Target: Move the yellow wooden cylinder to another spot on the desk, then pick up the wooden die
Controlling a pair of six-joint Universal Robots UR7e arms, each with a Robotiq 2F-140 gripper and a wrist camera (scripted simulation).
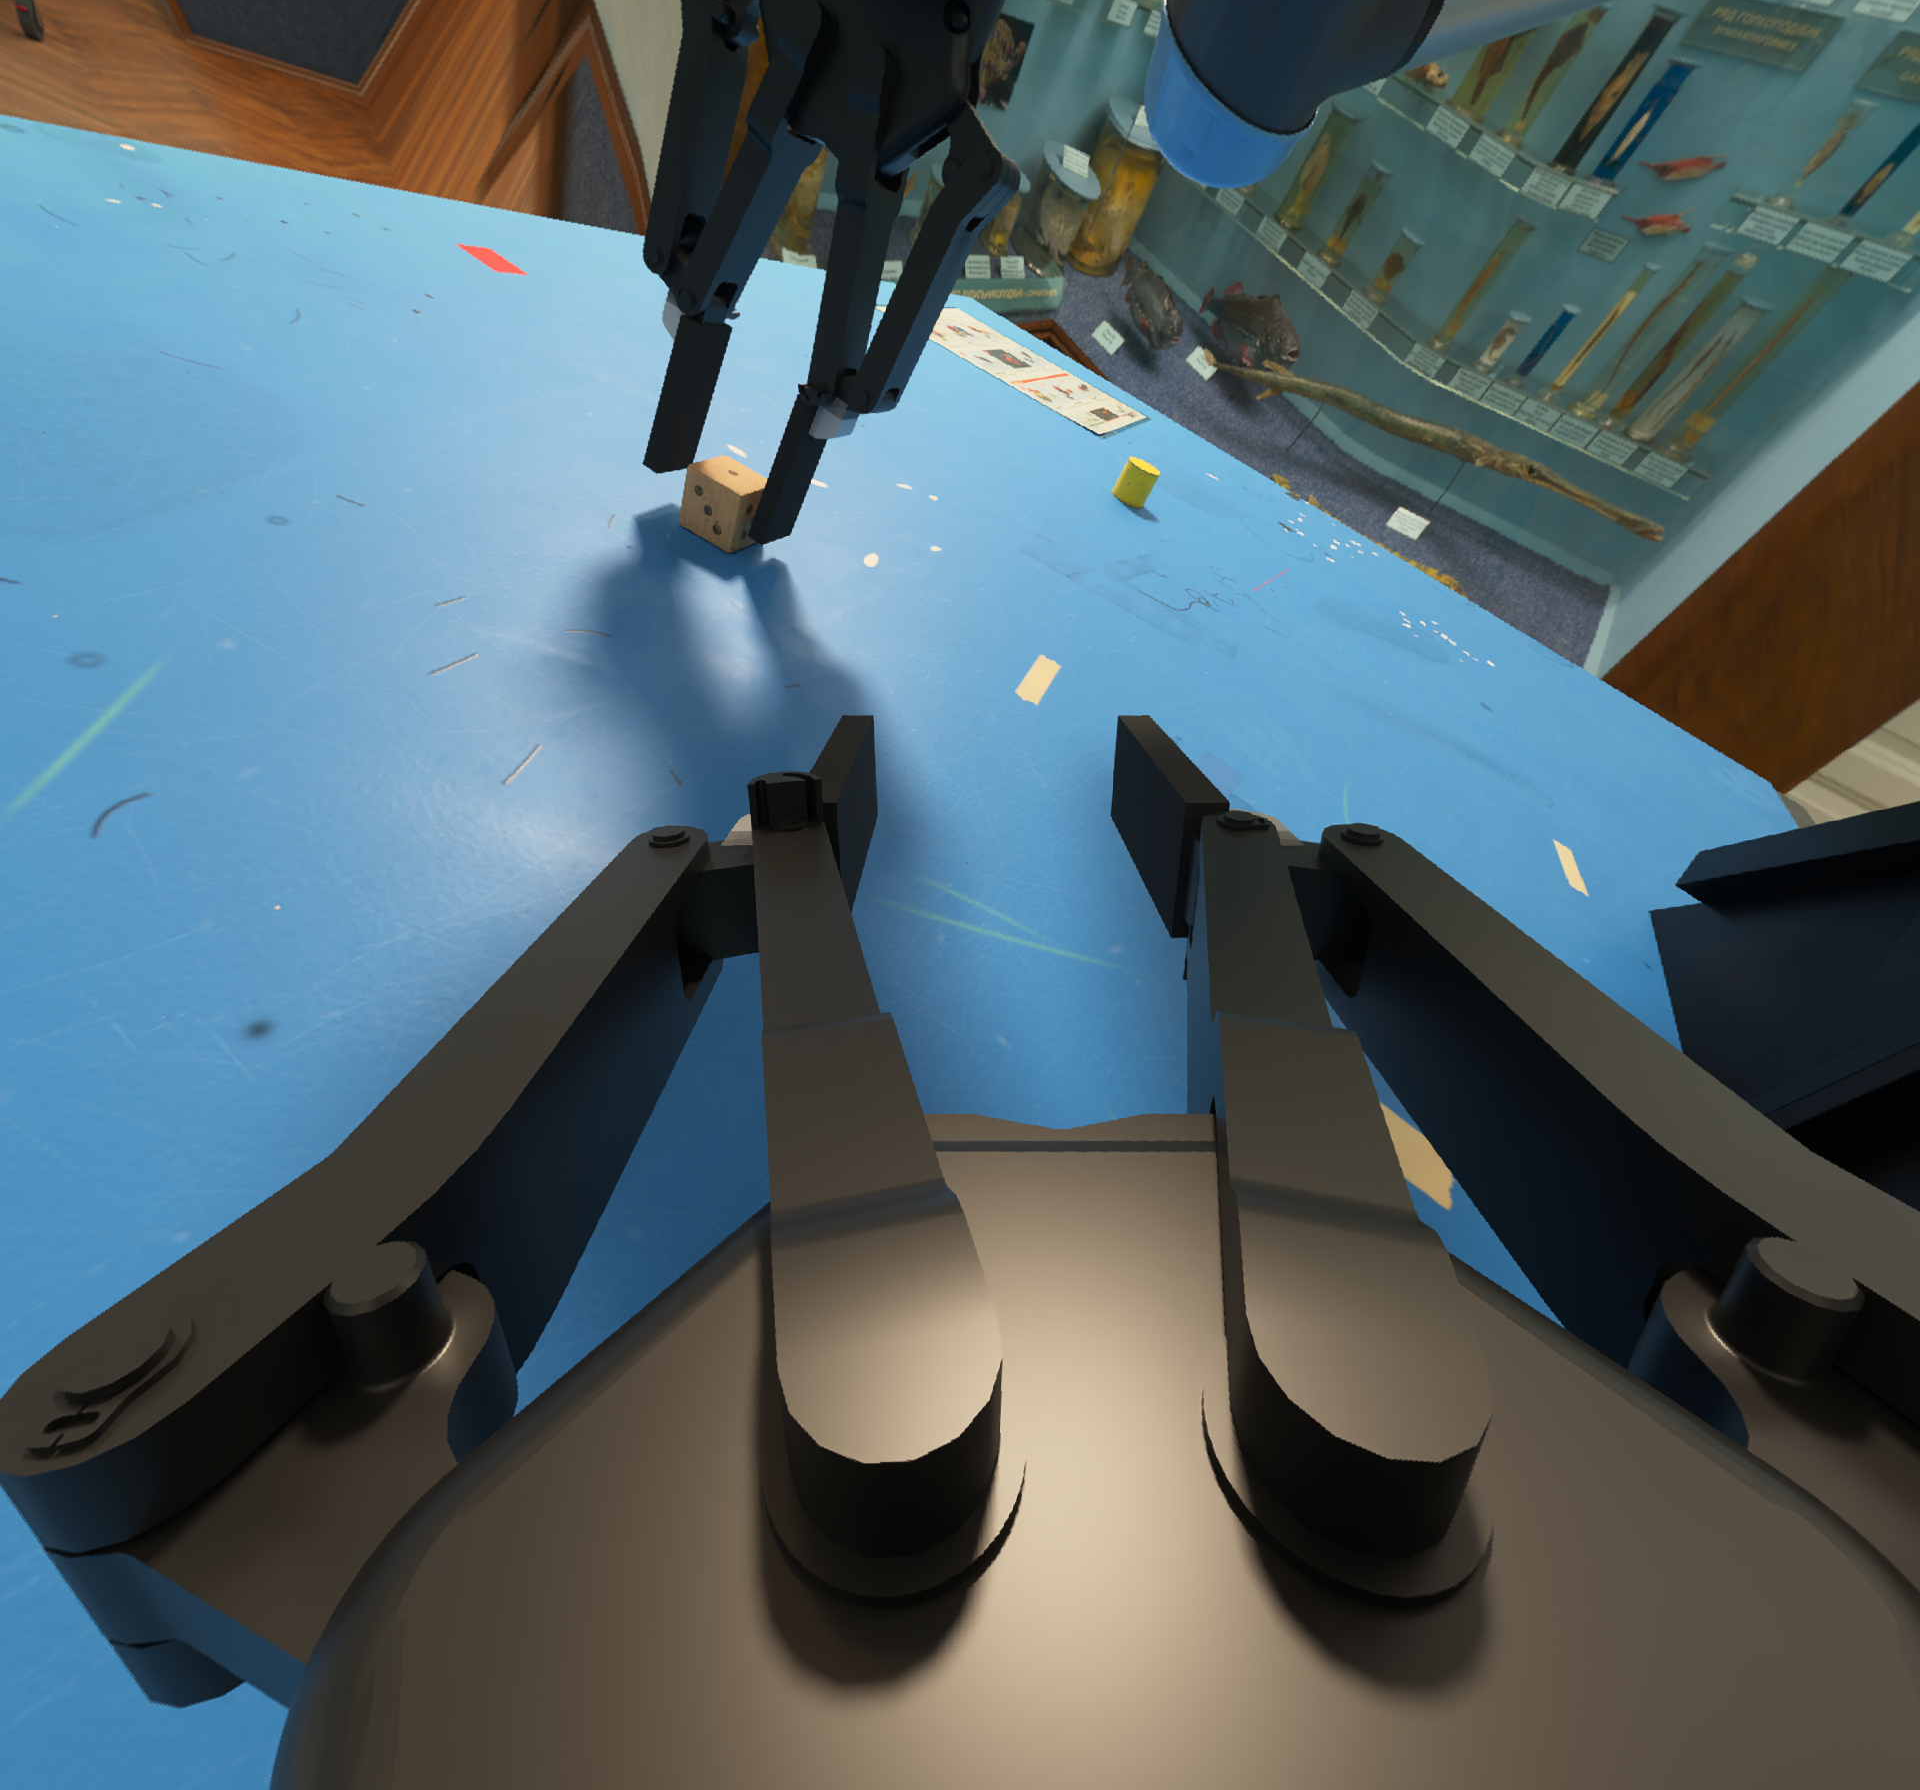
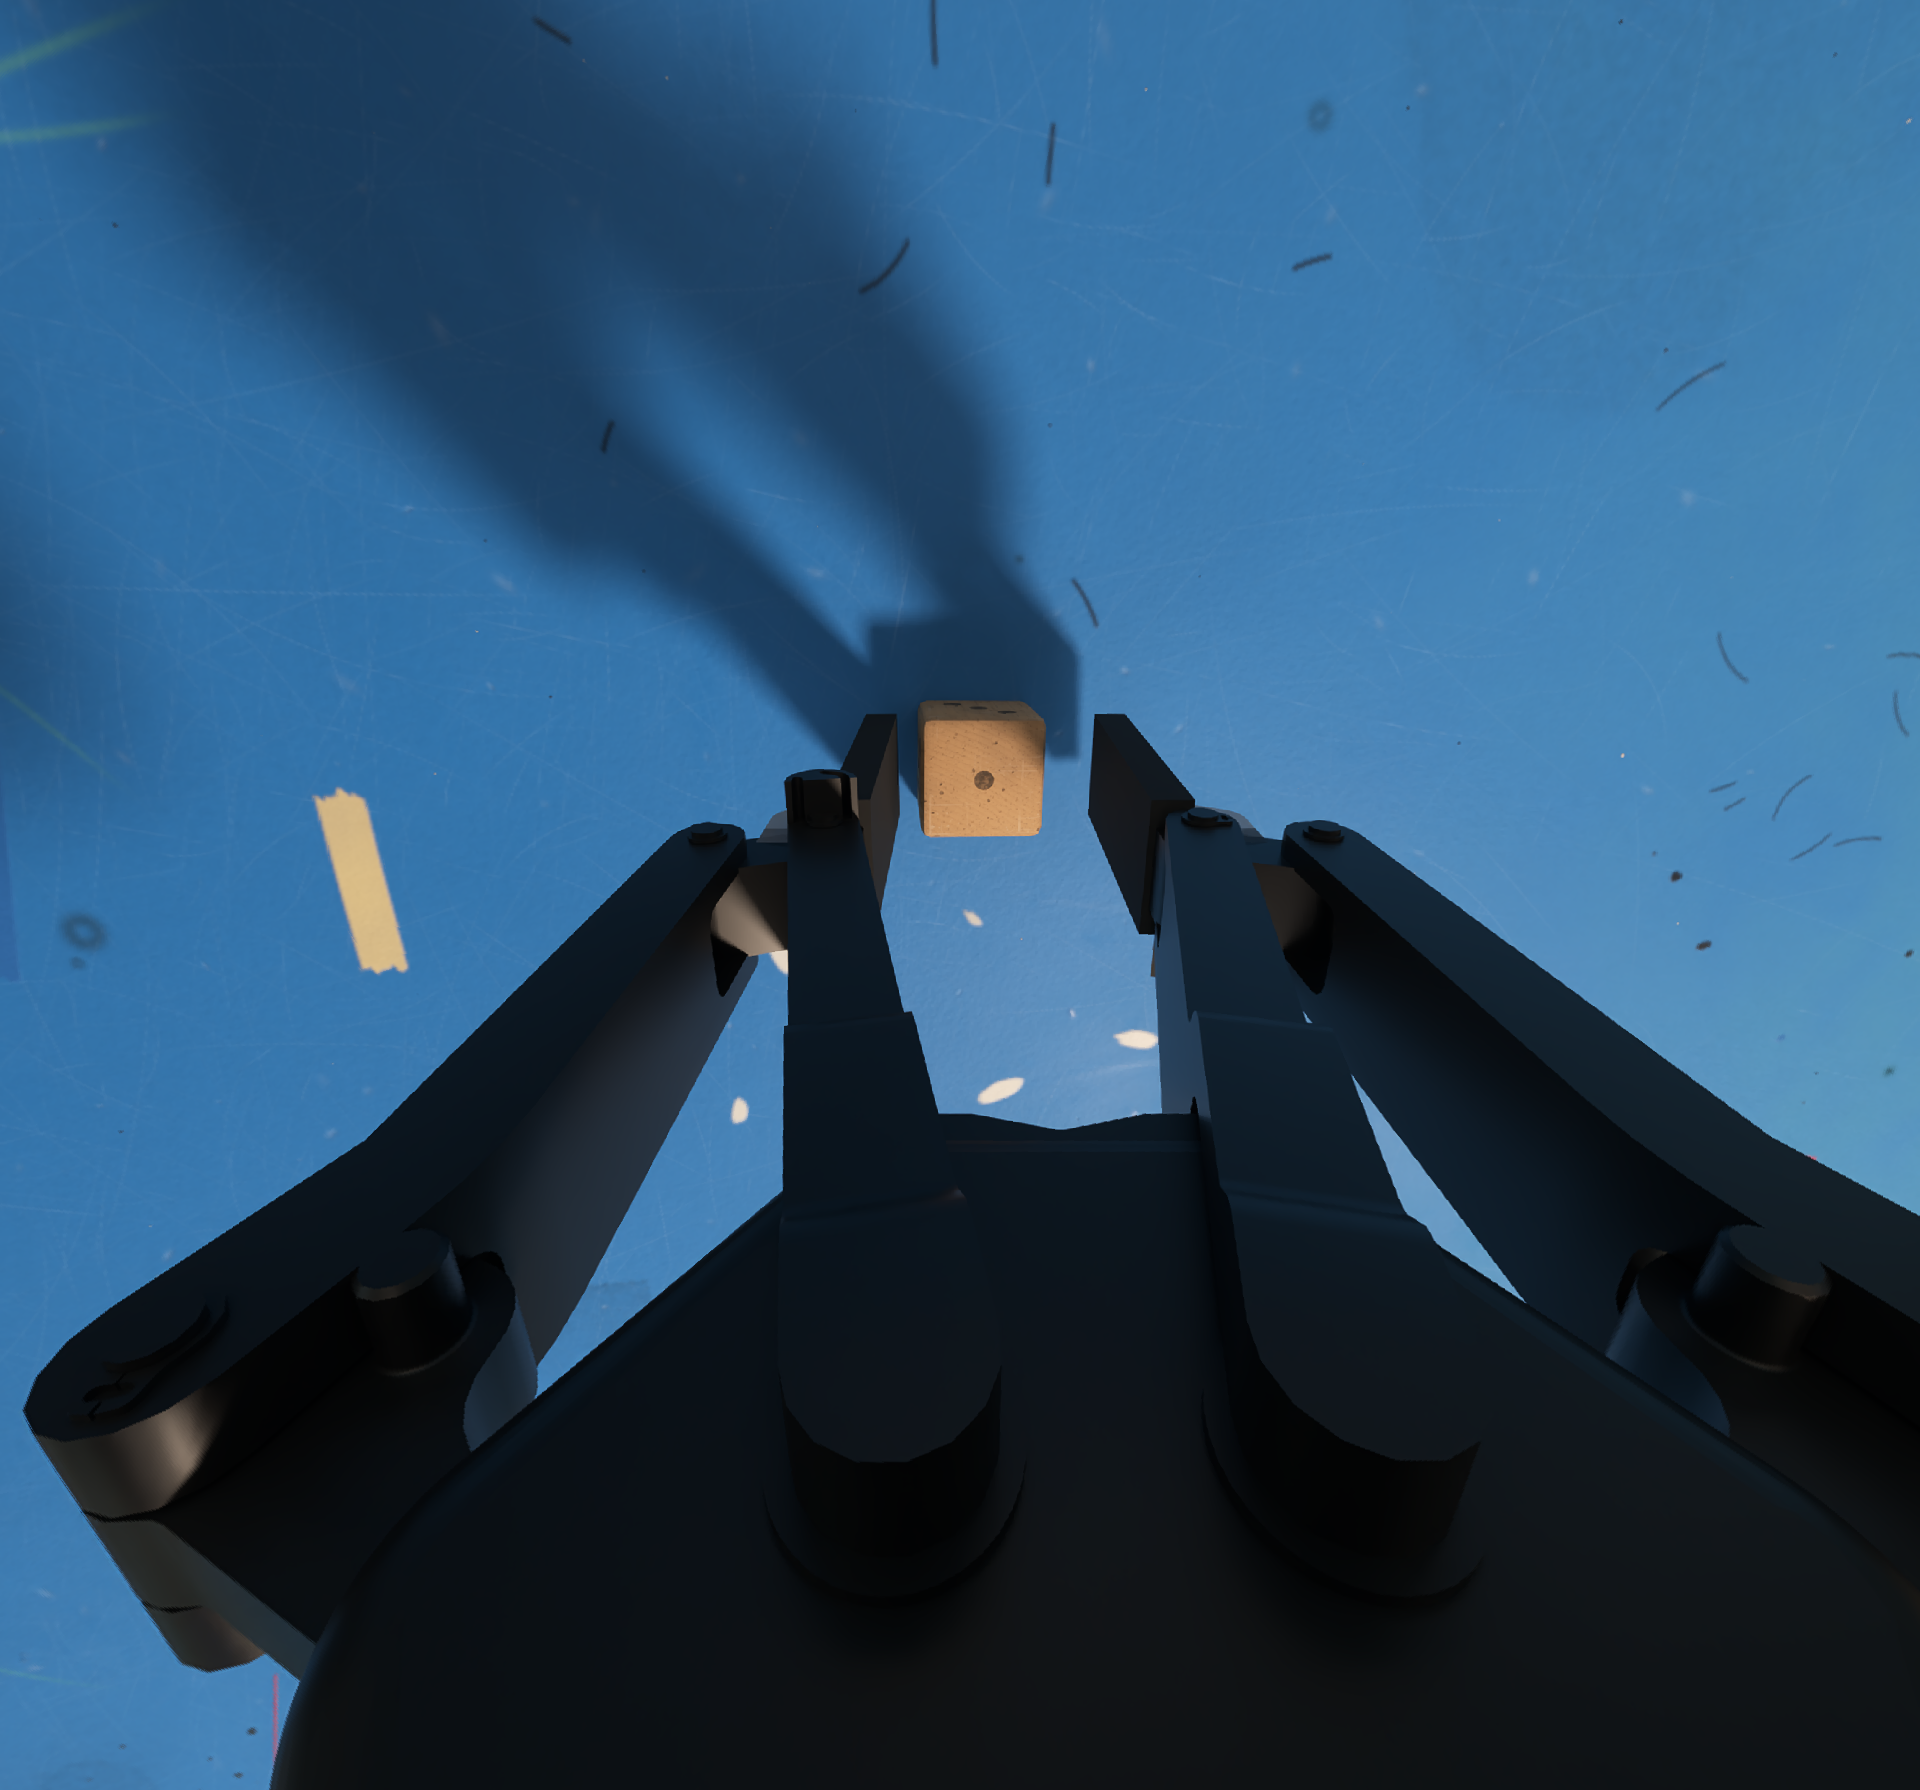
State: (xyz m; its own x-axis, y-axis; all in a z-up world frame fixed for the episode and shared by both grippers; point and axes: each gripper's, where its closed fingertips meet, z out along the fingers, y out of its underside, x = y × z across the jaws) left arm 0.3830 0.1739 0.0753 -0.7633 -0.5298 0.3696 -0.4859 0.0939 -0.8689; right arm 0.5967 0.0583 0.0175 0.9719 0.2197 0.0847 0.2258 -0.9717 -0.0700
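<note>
The right gripper [image 2: 992, 774] brackets the wooden die [image 2: 981, 770] on the counter [image 2: 1455, 390], fingers parted with gaps either side; the left gripper [image 1: 992, 805] hangs spread and empty.

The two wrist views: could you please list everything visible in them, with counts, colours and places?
wooden die: one, tan, on the desk between the right fingers, not yet clamped.
yellow wooden cylinder: one, yellow, standing alone near the far desk edge.
desk: one, blue, scuffed.
tape strip: several, beige, scattered.
printed sheet: one, white, far edge.
right gripper: one, black, open.
left gripper: one, black, open, empty.
</note>
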